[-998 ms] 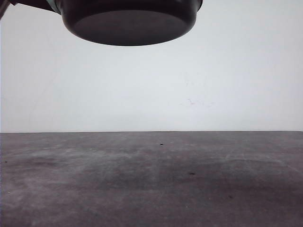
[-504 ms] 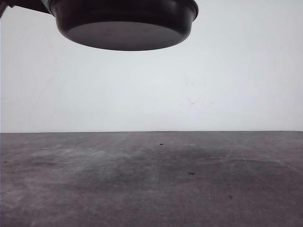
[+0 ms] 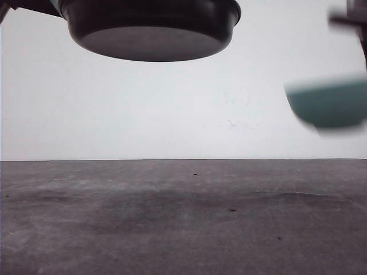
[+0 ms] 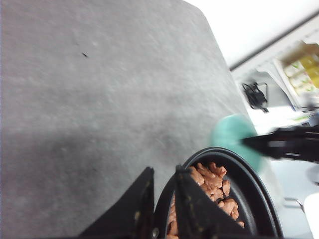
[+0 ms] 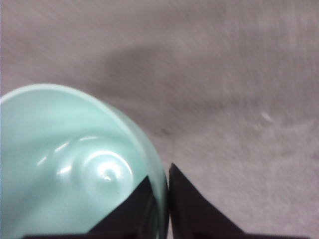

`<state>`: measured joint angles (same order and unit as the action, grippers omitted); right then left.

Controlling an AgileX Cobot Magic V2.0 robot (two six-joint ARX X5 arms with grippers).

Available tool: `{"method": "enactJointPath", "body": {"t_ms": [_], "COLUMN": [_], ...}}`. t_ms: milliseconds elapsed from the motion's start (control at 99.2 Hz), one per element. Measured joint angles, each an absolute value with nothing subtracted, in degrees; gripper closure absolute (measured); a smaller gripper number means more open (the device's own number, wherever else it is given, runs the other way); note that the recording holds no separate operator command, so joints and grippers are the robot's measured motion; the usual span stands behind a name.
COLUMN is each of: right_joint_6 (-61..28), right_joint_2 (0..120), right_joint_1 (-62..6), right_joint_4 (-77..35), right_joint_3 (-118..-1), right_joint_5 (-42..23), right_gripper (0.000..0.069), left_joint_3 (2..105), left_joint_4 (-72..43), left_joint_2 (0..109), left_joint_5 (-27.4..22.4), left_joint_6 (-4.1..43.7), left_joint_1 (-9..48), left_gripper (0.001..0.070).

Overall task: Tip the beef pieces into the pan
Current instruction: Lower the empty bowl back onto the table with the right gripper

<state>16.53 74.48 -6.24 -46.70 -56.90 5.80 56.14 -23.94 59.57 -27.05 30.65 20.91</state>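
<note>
Pan (image 3: pixel 150 31) hangs at upper left of front view above grey table (image 3: pixel 183 217), beef pieces (image 4: pixel 212 186) inside, left gripper (image 4: pixel 163 199) clamped on its rim; right gripper (image 5: pixel 160 199) pinches teal bowl (image 5: pixel 60 164) rim, blurred at right.

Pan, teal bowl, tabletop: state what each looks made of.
Pan: black, matte, probably coated metal; faint sheen along the rim, beef pieces inside.
Teal bowl: glossy, ceramic or hard plastic; bright highlights on its inner ridges.
Tabletop: dull grey, mottled, maybe felt or a rubbery mat.
</note>
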Motion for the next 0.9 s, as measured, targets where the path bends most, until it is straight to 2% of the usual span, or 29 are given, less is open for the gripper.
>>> {"method": "enactJointPath", "body": {"t_ms": [262,565,625,777,807,837,898], "right_joint_6": [13.67,13.41,13.28,13.17,13.1,13.02,12.67], "right_joint_2": [85.93,87.92,87.99,87.77,87.31,86.46,83.53], "right_joint_1": [-7.81,-11.22,-11.53,-11.53,-11.49,-11.46,-11.46], "right_joint_4": [-41.58,-36.67,-36.86,-39.2,-40.05,-40.75,-41.5], "right_joint_3": [-54.46,-54.48,-54.48,-54.48,-54.48,-54.48,-54.46], "right_joint_5": [6.94,6.76,5.72,4.36,3.88,3.16,1.87], "right_gripper": [0.0673,0.0667,0.0572,0.0125,0.0054,0.0008,0.0008], "left_joint_3": [56.14,56.14,56.14,56.14,56.14,56.14,56.14], "left_joint_4": [-24.25,-25.58,-25.52,-25.5,-25.43,-25.28,-24.38], "left_joint_2": [59.57,59.59,59.59,59.59,59.59,59.61,59.77], "left_joint_5": [-27.42,-27.38,-27.35,-25.61,-25.26,-24.91,-24.53], "left_joint_6": [30.65,30.63,30.61,30.59,30.57,30.48,30.39], "left_joint_1": [21.12,21.12,21.12,21.12,21.12,21.12,21.12], "left_gripper": [0.0674,0.0674,0.0674,0.0674,0.0674,0.0674,0.0674]}}
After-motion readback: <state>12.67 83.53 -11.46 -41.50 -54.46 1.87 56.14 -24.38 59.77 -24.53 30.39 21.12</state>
